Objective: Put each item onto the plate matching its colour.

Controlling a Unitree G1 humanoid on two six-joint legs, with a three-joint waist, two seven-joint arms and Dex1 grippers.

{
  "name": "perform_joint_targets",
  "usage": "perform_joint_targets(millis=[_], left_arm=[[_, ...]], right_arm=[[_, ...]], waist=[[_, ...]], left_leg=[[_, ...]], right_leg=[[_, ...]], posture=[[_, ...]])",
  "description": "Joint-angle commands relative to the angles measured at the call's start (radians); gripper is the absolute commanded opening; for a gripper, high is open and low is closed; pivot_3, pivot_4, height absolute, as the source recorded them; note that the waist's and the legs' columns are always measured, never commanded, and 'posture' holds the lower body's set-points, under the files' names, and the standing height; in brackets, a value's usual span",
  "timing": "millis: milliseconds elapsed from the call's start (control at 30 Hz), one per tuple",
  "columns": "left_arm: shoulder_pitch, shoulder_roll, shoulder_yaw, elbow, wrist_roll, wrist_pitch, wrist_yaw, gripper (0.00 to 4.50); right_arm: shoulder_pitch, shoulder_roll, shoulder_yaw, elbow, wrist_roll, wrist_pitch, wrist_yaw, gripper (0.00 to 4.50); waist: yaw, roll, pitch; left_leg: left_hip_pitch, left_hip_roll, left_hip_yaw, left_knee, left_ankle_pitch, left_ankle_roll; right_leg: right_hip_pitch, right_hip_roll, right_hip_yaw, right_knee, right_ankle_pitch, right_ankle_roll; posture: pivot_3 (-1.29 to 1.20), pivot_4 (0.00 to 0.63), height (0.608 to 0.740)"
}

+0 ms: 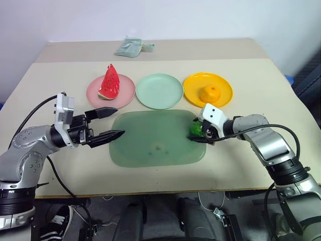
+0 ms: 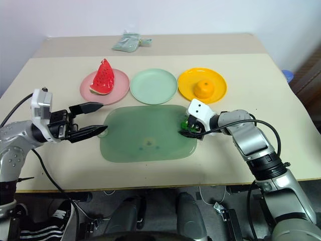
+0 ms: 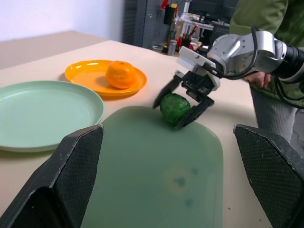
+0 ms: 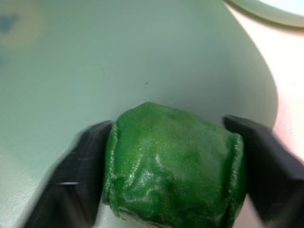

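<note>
The right hand (image 1: 204, 134) grasps the bumpy dark-green ball (image 1: 196, 129) at the green rectangular tray's (image 1: 150, 150) right edge; the left hand (image 1: 109, 124) hangs released near its left edge.

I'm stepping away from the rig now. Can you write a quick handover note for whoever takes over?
Right end effector: shut on the green ball, at the right edge of the green tray.
Left end effector: open, holding nothing, level over the tray's left edge.
Done: watermelon wedge on the pink plate; orange on the orange plate.
Left: carry the ball to the green plate, which holds nothing, between the other two, and release it.
A folded cloth lies at the far edge; not part of the job.
</note>
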Motion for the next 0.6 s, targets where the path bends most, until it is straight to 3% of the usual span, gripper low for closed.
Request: perform_joint_targets(millis=[33, 100, 333, 500, 600], left_arm=[[0.007, 0.003, 0.028, -0.019, -0.004, -0.018, -0.001, 4.50], [0.011, 0.002, 0.029, -0.023, -0.004, -0.019, 0.000, 4.50], [-0.046, -0.028, 0.031, 0.046, 0.118, -0.107, 0.149, 4.50], [-0.096, -0.080, -0.025, 0.043, 0.203, -0.112, 0.278, 4.50], [-0.077, -0.089, -0.031, 0.049, 0.235, -0.127, 0.301, 4.50]], right_arm=[[-0.027, 0.013, -0.013, -0.010, -0.002, -0.006, 0.005, 2.58], [-0.027, 0.011, -0.013, -0.017, -0.008, -0.019, 0.010, 2.58], [-0.199, 0.217, -0.110, 0.014, 0.065, 0.006, -0.125, 2.58], [-0.414, 0.462, -0.128, 0.383, 0.001, -0.183, -0.324, 2.58], [-0.507, 0.532, -0.119, 0.642, -0.063, -0.326, -0.422, 2.58]], waist=[[0.000, 0.000, 0.000], [0.000, 0.000, 0.000], [-0.003, 0.000, 0.000], [-0.005, 0.000, 0.000], [-0.001, 0.000, 0.000]], left_leg=[[0.000, 0.000, 0.000, 0.000, 0.000, 0.000], [0.000, 0.000, 0.000, 0.000, 0.000, 0.000], [0.000, 0.000, -0.001, 0.000, 0.000, 0.000], [0.000, 0.000, 0.000, 0.000, 0.000, 0.000], [0.000, -0.001, -0.001, -0.001, 0.000, -0.001]], right_leg=[[0.000, 0.000, 0.000, 0.000, 0.000, 0.000], [0.000, 0.000, 0.000, 0.000, 0.000, 0.000], [-0.001, 0.000, 0.000, 0.001, 0.000, 0.000], [-0.001, 0.000, 0.000, 0.001, 0.000, 0.000], [-0.001, 0.000, 0.000, 0.001, 0.000, 0.000]], posture=[[0.00, 0.150, 0.738], [0.00, 0.150, 0.738], [0.00, 0.150, 0.738], [0.00, 0.150, 0.738], [0.00, 0.150, 0.738]])
